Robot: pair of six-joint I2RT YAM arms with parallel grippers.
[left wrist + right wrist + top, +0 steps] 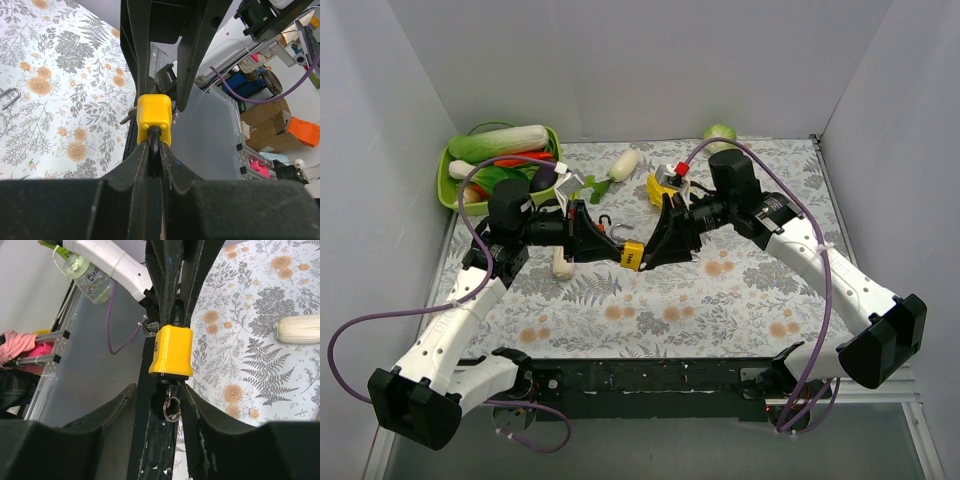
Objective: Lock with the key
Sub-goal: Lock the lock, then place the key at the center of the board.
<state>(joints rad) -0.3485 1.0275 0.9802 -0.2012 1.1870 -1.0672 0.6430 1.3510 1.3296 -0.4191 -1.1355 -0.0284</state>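
Observation:
A yellow padlock (633, 256) is held in the air over the middle of the table, between both grippers. My left gripper (612, 250) is shut on its black shackle (154, 148), with the yellow body (154, 118) just beyond the fingertips. My right gripper (650, 256) comes from the other side. Its jaws are closing round the black head of the key (167, 401), which sits in the bottom of the padlock (172, 351). A small key ring (172, 409) hangs from the key.
Something yellow lies behind the grippers. A loose metal shackle (616, 233) (10, 97), a white radish (623, 163) and a pale corn cob (561, 263) (299, 329) lie on the floral cloth. A green basket of vegetables (448, 172) stands at the back left, a cabbage (720, 132) at the back.

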